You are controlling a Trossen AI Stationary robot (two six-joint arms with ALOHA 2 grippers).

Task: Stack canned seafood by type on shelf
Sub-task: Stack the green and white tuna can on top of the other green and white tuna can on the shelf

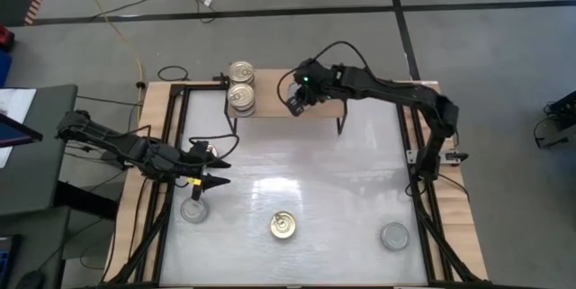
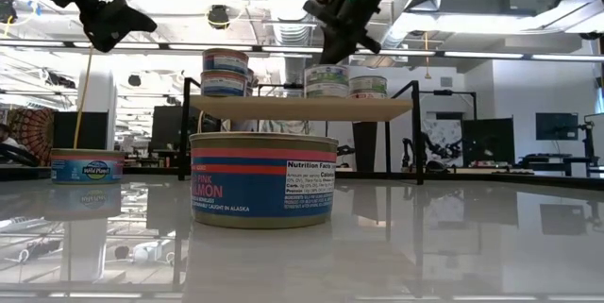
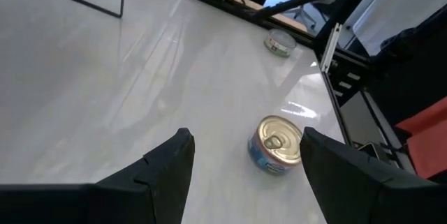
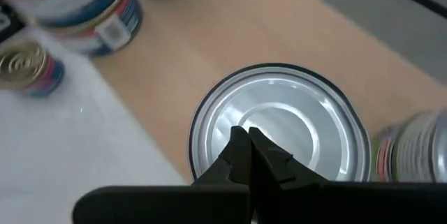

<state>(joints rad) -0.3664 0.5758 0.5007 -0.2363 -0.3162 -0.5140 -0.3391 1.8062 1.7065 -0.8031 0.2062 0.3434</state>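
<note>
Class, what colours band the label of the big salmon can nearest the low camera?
The salmon can has a label with blue and red-orange bands and a white nutrition panel, clearest in the low view.

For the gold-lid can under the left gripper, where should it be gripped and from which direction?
The gold-lid can stands upright on the table, lid up and nothing touching it. Come straight down with the open left gripper and close on opposite sides of its short round wall; the flat lid offers no purchase.

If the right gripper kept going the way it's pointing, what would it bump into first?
Probably the silver lid of the can right below it on the shelf. The right gripper, fingers shut, points down at that lid; how close it is can't be told.
</note>
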